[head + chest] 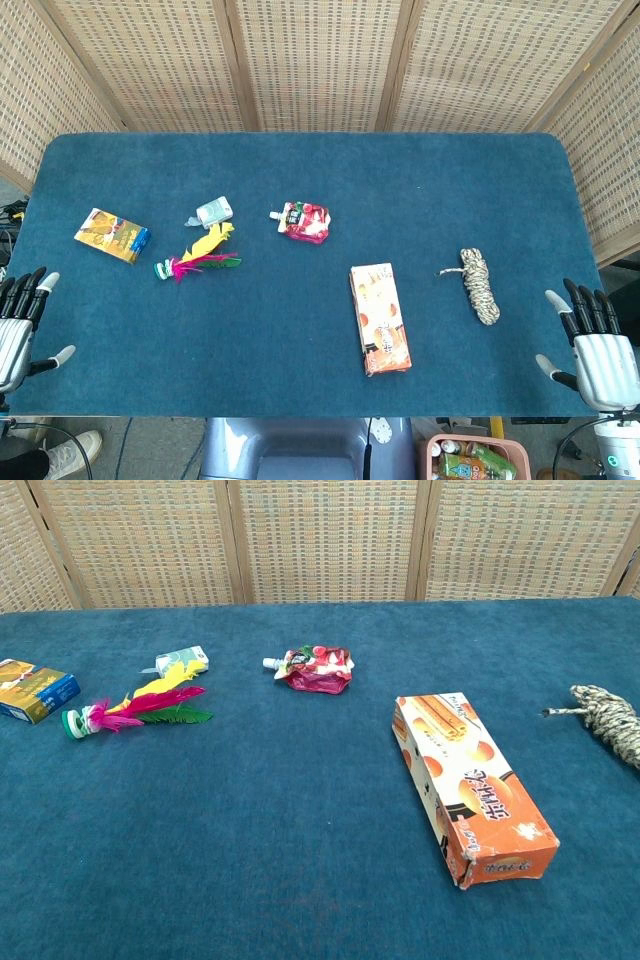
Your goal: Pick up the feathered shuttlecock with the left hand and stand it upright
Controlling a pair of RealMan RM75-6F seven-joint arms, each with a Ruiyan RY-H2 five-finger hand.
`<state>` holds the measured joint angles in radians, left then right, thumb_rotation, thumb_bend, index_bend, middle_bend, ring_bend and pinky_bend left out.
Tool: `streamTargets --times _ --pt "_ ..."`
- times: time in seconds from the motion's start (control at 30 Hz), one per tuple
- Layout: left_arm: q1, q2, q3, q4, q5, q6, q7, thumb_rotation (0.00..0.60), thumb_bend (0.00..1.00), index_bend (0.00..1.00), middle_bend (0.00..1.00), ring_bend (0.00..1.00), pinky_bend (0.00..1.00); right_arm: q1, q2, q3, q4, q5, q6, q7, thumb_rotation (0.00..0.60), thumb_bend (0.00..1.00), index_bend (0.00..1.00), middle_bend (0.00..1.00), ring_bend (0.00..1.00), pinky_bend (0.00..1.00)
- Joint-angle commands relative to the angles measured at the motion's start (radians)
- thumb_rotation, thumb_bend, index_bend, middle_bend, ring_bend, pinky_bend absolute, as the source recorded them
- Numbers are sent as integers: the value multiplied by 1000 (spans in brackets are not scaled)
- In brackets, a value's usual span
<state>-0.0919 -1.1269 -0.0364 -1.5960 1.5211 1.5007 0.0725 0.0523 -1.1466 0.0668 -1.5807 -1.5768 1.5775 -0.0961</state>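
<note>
Nothing is done yet: shuttlecock lies flat on the desk, well to the right of the left robot hand, whose fingers are spread and empty.

The long orange cardboard box carries dark printed characters on its top face and near end, too blurred to read. Print on the yellow-and-blue carton and red spouted pouch is likewise illegible.
</note>
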Motion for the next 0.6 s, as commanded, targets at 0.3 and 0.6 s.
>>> streamTargets --times 0.3,0.6 --pt "-26 -5 -14 -10 -21 -43 -2 600 99 0 0 0 0 -4 6 -2 -3 -2 4 17 600 0 0 0 0 0" --pt "-288 -79 -189 -44 -181 -344 27 600 85 0 0 0 0 2 11 10 1 38 -23 21 600 0 0 0 0 0"
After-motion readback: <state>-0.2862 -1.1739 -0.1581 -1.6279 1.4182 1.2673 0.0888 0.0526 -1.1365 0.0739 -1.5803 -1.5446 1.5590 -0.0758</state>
